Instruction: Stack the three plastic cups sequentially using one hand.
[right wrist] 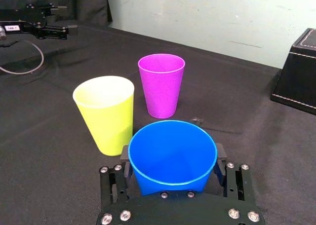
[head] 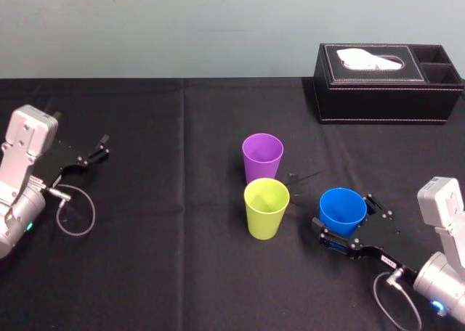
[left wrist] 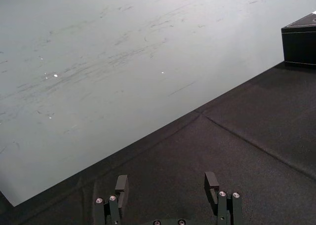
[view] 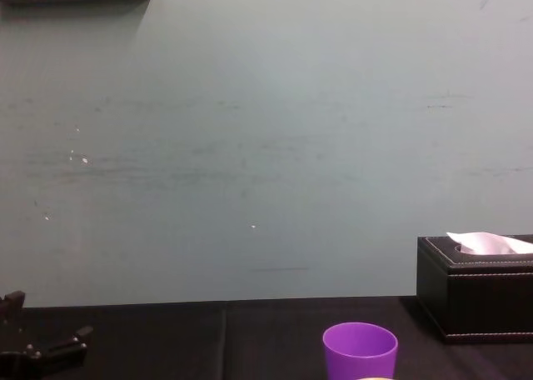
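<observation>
**Your right gripper (right wrist: 172, 158) had the blue cup (head: 342, 207) between its open fingers**

You had the right gripper's fingers (right wrist: 124, 155) open on opposite sides of the blue cup, which sat upright and open end up between them. That cup stood just to the right of the yellow-green cup (head: 266, 207), near it but not touching. I could not tell whether its base rested on the black cloth (head: 182, 273) or hung just above it. The purple cup (head: 262, 157) stood upright just behind the yellow-green cup, on its far side from you. No cup sat inside another. The tissue box (head: 389, 84) lay well beyond the yellow-green cup, off to its right. Your left gripper (head: 98, 151) rested well to the left of the yellow-green cup, fingers spread apart and holding nothing.
</observation>
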Controlling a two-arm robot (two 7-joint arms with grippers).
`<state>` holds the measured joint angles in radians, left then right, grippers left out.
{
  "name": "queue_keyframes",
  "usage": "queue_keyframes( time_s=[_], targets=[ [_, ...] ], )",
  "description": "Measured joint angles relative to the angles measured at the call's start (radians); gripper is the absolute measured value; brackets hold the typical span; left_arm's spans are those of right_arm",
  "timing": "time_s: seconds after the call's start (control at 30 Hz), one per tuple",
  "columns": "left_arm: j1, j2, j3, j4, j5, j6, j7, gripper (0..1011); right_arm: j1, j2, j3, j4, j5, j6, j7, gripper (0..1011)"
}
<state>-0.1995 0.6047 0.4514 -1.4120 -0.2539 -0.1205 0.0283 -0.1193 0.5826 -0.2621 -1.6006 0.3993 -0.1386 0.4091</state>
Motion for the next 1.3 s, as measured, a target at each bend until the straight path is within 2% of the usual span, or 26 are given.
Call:
queue_keyframes(
  time_s=[0.3,0.6,0.87,1.2,1.3],
  targets=[
    [0.000,0.000,0.000,0.000,0.000,0.000,0.000,1011,0.000,0.001,-0.001,-0.001,0.000,0.000,0.000,776],
    [0.000,0.000,0.000,0.000,0.000,0.000,0.000,1011,0.000,0.002,-0.002,-0.003,0.000,0.000,-0.002,747],
    [0.000,0.000,0.000,0.000,0.000,0.000,0.000,1011,0.010,-0.015,0.023,-0.027,-0.013,0.025,-0.006,747],
    [0.000,0.000,0.000,0.000,0.000,0.000,0.000,1011,0.120,-0.063,0.034,-0.033,-0.013,0.104,-0.005,747],
    [0.000,0.000,0.000,0.000,0.000,0.000,0.000,1011,0.185,-0.084,0.027,-0.016,-0.008,0.139,-0.001,747]
  ],
)
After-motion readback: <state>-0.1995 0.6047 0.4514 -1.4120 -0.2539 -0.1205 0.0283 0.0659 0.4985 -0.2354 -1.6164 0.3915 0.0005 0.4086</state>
